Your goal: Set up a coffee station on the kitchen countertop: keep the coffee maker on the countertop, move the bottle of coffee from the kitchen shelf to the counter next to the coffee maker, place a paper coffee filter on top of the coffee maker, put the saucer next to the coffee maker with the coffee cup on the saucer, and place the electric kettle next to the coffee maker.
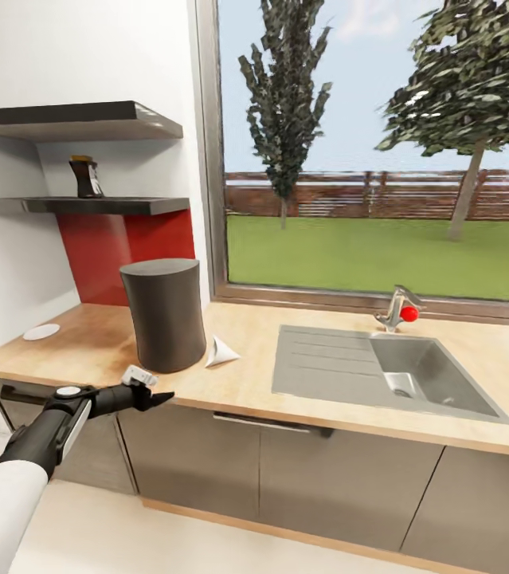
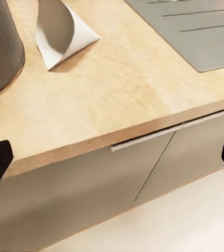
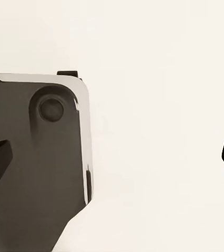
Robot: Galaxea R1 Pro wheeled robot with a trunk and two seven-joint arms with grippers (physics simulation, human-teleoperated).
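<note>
The coffee maker (image 1: 164, 314) stands near the countertop's (image 1: 302, 399) front edge, a paper coffee filter (image 1: 221, 352) lying just beside it. The left gripper (image 1: 161, 396) hovers at that front edge, fingers spread, and the right gripper (image 3: 112, 157) is spread too. The bottle of coffee (image 1: 86, 177) sits on the kitchen shelf (image 1: 87, 206), the saucer (image 1: 41, 332) at the countertop's left end.

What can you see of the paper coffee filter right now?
The paper coffee filter is a white cone of thin, folded paper, lying tipped on the countertop, not yet on top of the coffee maker. It sits just beside the maker's base, on the side toward the sink; whether the two touch cannot be told. The left wrist view shows its open mouth and a crisp fold. Nothing holds it; the left gripper hangs off the counter's front edge.
</note>
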